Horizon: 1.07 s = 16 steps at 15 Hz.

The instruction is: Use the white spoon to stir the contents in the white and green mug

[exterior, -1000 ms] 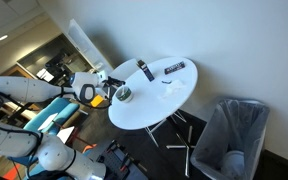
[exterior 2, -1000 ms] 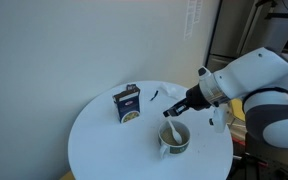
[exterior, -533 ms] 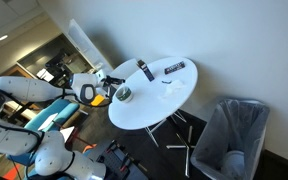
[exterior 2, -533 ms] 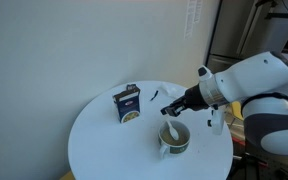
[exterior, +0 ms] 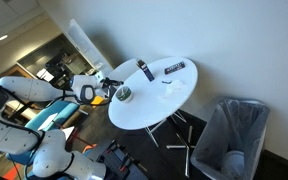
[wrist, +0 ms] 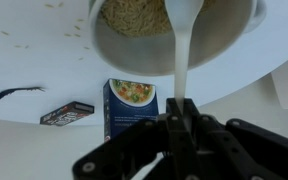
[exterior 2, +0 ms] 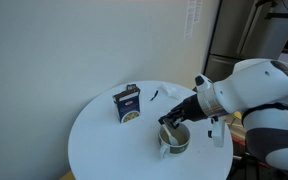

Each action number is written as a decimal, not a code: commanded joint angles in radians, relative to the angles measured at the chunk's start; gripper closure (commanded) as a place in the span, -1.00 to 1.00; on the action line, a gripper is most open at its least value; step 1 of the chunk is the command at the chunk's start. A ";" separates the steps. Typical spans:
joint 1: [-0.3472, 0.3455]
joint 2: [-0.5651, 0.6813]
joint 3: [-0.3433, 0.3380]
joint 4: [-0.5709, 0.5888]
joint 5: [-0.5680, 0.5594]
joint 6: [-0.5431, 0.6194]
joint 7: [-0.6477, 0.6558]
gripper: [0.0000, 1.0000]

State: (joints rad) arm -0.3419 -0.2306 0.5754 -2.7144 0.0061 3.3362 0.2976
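Observation:
The white and green mug (exterior 2: 175, 140) stands on the round white table (exterior 2: 104, 150), near its edge; it also shows in an exterior view (exterior: 124, 94) and fills the top of the wrist view (wrist: 174, 35), holding a grainy beige content. My gripper (exterior 2: 170, 119) is shut on the white spoon (wrist: 182, 55), whose handle runs from the jaws (wrist: 180, 105) up into the mug. The spoon's bowl is in the content. In an exterior view the gripper (exterior: 111, 88) is right beside the mug.
A blue soup box (exterior 2: 129, 104) stands upright behind the mug, also in the wrist view (wrist: 132, 106). A flat dark bar (wrist: 67, 112) and a thin black item (wrist: 14, 93) lie further back. A bin (exterior: 229, 140) shows in an exterior view.
My gripper has lowered and moved closer over the mug, taking the spoon deeper into it. The mug and box have not moved.

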 commanded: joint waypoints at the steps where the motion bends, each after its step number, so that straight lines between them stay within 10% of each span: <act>1: -0.093 -0.031 0.089 -0.013 0.007 -0.019 -0.018 0.95; 16: -0.415 -0.052 0.413 -0.025 -0.004 0.119 -0.016 0.95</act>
State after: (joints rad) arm -0.7023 -0.2916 0.9323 -2.7220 0.0071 3.3690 0.2983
